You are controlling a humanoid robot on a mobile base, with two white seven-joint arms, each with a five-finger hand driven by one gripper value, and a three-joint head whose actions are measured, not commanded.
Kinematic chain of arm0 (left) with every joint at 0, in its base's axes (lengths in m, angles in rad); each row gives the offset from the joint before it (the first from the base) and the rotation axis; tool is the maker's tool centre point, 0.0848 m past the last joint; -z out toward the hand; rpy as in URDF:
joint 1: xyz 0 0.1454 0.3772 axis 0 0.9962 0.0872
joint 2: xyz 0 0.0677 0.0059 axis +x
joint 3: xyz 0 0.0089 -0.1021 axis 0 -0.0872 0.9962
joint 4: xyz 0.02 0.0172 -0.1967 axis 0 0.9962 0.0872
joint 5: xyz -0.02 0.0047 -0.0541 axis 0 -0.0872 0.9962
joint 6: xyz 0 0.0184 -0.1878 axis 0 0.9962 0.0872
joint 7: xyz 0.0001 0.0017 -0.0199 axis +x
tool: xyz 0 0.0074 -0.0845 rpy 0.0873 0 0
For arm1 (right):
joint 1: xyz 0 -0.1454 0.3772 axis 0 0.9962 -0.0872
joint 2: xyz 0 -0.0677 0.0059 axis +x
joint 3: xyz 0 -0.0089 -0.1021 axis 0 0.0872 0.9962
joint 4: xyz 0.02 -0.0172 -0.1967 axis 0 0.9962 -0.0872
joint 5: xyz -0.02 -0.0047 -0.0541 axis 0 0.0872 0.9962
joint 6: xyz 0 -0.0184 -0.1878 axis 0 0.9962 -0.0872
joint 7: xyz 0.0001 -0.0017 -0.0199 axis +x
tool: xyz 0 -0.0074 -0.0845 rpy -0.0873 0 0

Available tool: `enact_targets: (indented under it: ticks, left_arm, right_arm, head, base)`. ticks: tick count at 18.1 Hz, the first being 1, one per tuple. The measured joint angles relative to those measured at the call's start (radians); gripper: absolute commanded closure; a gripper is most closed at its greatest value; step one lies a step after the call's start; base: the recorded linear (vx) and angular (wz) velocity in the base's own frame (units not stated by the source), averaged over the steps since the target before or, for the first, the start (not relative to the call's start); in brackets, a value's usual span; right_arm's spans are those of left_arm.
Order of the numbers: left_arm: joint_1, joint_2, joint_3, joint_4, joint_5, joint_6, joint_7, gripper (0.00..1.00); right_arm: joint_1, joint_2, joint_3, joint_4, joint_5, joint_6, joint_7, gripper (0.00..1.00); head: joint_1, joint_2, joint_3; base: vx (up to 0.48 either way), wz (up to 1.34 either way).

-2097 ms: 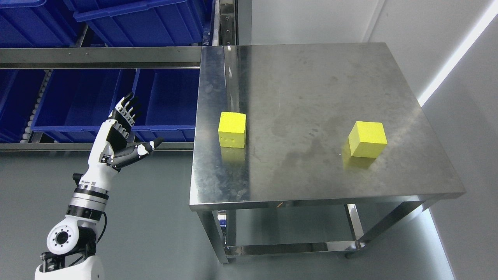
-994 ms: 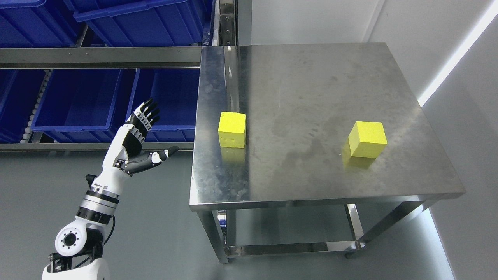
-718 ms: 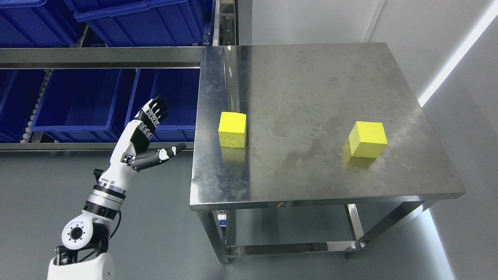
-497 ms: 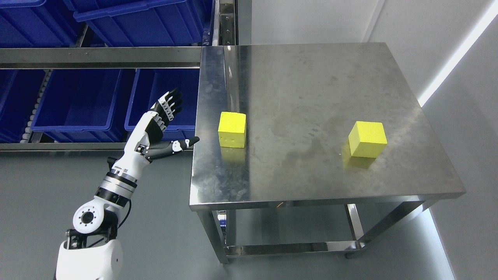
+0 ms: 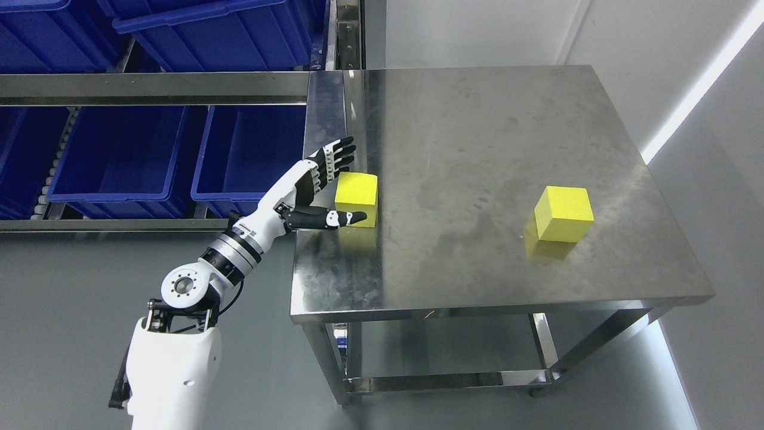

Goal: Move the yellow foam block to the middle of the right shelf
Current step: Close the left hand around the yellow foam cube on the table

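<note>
Two yellow foam blocks stand on the steel table [image 5: 477, 119]. The left block [image 5: 360, 196] sits near the table's left edge, the right block [image 5: 563, 213] near its right side. My left hand [image 5: 340, 188] reaches in from the lower left and is open, its fingers [image 5: 334, 159] spread above and behind the left block and its thumb [image 5: 340, 218] stretched along the block's front. The block sits between thumb and fingers, but I cannot tell whether they touch it. The right arm is out of view.
Blue plastic bins [image 5: 119, 155] fill a steel shelf rack [image 5: 149, 88] to the left of the table, on several levels. A white wall [image 5: 704, 179] runs close along the table's right side. Grey floor lies below.
My left arm has swung right from beside the shelf rack to over the table's left edge, bringing the open hand around the left block. Both blocks stay in place.
</note>
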Motion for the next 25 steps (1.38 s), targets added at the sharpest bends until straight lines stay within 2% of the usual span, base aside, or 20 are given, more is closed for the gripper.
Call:
enact_targets:
  ticks: [6, 9, 15, 18, 19, 20, 21, 25]
  left_arm:
    - [-0.019, 0.0, -0.051, 0.067, -0.079, 0.001, -0.011, 0.0]
    - [-0.024, 0.0, -0.065, 0.091, -0.099, -0.012, -0.006, 0.06]
    - [-0.03, 0.0, -0.082, 0.131, -0.117, -0.037, -0.002, 0.47]
    - [-0.03, 0.0, -0.073, 0.148, -0.121, -0.073, -0.005, 0.63]
    - [-0.03, -0.001, -0.068, 0.153, -0.121, -0.088, -0.009, 0.71]
    - [-0.03, -0.001, -0.062, 0.158, -0.121, -0.098, -0.011, 0.86]
    - [-0.028, -0.001, -0.052, 0.163, -0.121, -0.118, -0.014, 0.98]
    - [-0.024, 0.0, -0.02, 0.176, -0.093, -0.169, -0.015, 1.0]
  right_arm:
    - [0.0, 0.0, 0.0, 0.0, 0.0, 0.0, 0.005, 0.0]
    - [0.0, 0.0, 0.0, 0.0, 0.0, 0.0, 0.005, 0.0]
    - [0.0, 0.0, 0.0, 0.0, 0.0, 0.001, 0.0, 0.0]
    - [0.0, 0.0, 0.0, 0.0, 0.0, 0.001, -0.001, 0.0]
    - [0.0, 0.0, 0.0, 0.0, 0.0, 0.001, -0.001, 0.0]
    - [0.0, 0.0, 0.0, 0.0, 0.0, 0.001, -0.001, 0.0]
    - [0.0, 0.0, 0.0, 0.0, 0.0, 0.001, -0.001, 0.0]
    - [0.0, 0.0, 0.0, 0.0, 0.0, 0.0, -0.001, 0.0]
  head:
    - [0.0, 0.0, 0.0]
    - [0.0, 0.0, 0.0]
    - [0.0, 0.0, 0.0]
    - [0.0, 0.0, 0.0]
    - [0.0, 0.0, 0.0]
    - [0.0, 0.0, 0.0]
    - [0.0, 0.0, 0.0]
    - [0.0, 0.0, 0.0]
  base:
    - [0.0, 0.0]
    - [0.0, 0.0]
    - [0.002, 0.03]
    - [0.0, 0.0]
    - [0.0, 0.0]
    - [-0.002, -0.02]
    - [-0.002, -0.02]
    - [-0.004, -0.06]
